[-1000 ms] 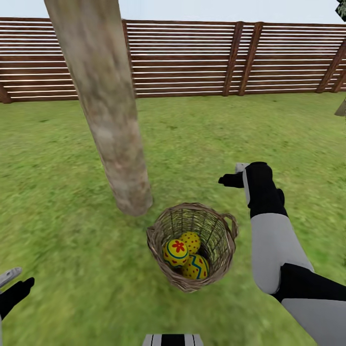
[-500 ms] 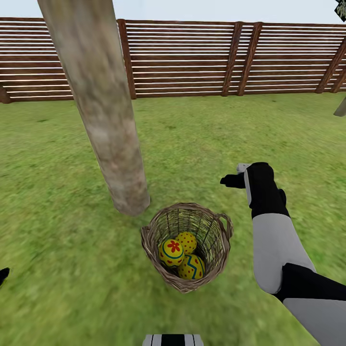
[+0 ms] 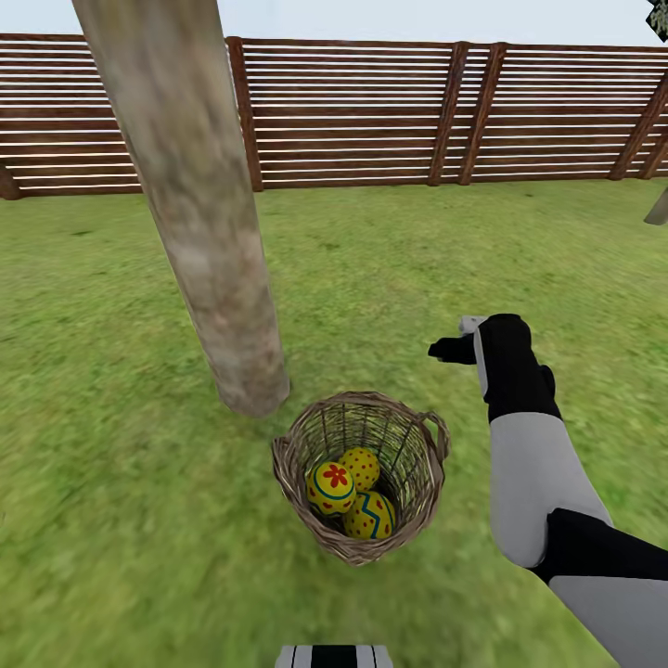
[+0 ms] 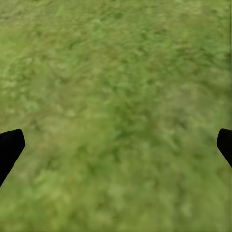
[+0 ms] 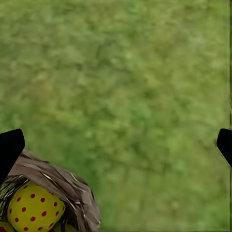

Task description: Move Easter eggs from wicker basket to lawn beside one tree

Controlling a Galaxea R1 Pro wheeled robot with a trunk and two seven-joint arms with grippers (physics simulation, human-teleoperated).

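The wicker basket [image 3: 306, 510] stands on the lawn [image 3: 417, 269] just in front of the thick grey-brown tree [image 3: 199, 213]. Three yellow Easter eggs lie in it: one with a red flower [image 3: 332, 484], a dotted one [image 3: 364, 467], and one with a blue zigzag [image 3: 371, 516]. My right gripper [image 3: 449, 350] hovers above the grass just beyond the basket's right rim, open and empty. In the right wrist view the basket's rim [image 5: 58, 180] and the dotted egg [image 5: 34, 210] sit at the corner, between wide-apart fingertips [image 5: 9, 147]. The left gripper [image 4: 116, 145] is open over bare grass.
A brown slatted fence [image 3: 371, 111] closes the garden behind the tree. Open grass spreads to the left and right of the trunk. Part of another tree [image 3: 657, 209] pokes in at the right edge.
The head view shifted slightly, so tree and basket sit a bit further left. The left gripper has dropped out of the head view's lower left corner. The right arm barely moved.
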